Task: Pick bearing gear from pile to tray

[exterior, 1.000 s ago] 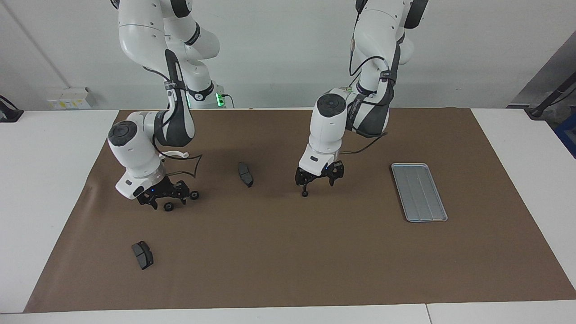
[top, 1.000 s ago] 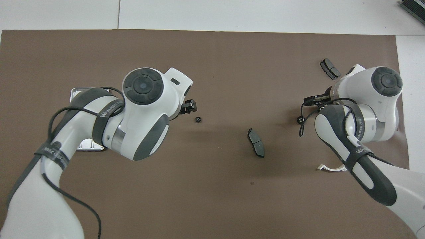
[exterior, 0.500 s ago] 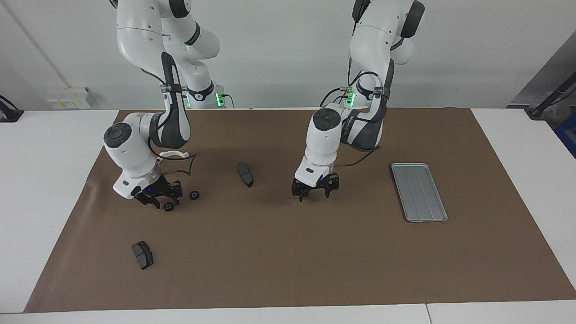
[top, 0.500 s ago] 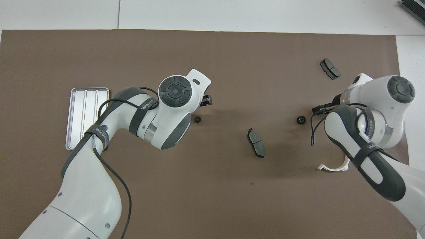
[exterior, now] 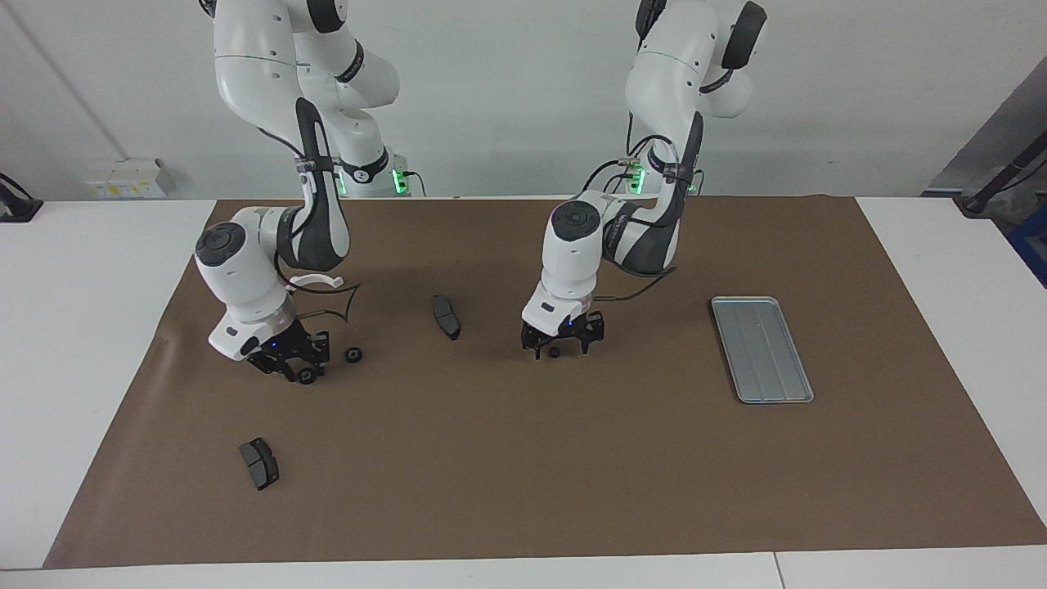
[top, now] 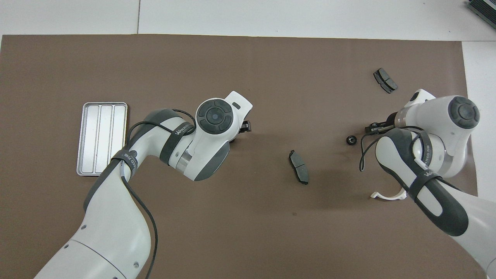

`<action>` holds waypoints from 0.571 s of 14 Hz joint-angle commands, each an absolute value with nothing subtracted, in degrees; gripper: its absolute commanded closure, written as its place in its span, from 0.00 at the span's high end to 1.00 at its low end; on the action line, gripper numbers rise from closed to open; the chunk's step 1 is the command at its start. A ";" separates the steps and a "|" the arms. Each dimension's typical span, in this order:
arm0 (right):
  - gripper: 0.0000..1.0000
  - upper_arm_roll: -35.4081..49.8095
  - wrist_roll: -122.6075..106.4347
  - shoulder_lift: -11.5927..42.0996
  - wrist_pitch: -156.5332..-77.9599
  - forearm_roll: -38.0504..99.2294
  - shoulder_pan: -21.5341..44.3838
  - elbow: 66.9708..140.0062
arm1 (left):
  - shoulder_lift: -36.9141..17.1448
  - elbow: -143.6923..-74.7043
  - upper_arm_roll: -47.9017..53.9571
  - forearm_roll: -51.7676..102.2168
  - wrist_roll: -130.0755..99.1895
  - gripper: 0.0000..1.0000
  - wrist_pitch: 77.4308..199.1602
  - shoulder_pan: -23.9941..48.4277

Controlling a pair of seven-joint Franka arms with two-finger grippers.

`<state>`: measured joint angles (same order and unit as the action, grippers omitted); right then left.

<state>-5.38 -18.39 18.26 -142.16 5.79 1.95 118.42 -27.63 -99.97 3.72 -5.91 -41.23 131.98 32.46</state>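
Straddling a black ring, left gripper jaws open, right gripper jaws on a second ring

Black round rings, three: one mid-surface between the left tool's fingers; one at the right tool; one lying free beside it. Tray: silver-grey, grooved, rimmed, flat, empty, toward the left arm's edge.

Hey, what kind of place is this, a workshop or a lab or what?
Probably a robotics lab or test bench. Two white robot arms stand at a white table covered with a brown mat, with small parts and a metal tray laid out against a bare wall.
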 commanded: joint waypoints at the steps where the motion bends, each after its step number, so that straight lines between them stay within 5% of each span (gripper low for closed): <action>1: 0.21 -5.10 -19.87 17.75 -143.17 7.30 2.02 119.62 | -26.28 -102.22 3.25 -7.29 -40.78 0.93 133.42 33.05; 2: 0.00 -5.10 -19.34 17.84 -143.17 7.38 2.11 119.53 | -26.19 -102.48 3.51 -7.29 -40.78 0.88 133.42 33.05; 8: 0.00 -4.84 -12.59 15.92 -135.90 7.29 2.81 113.57 | -25.93 -103.62 3.95 -7.21 -40.61 0.59 134.82 33.05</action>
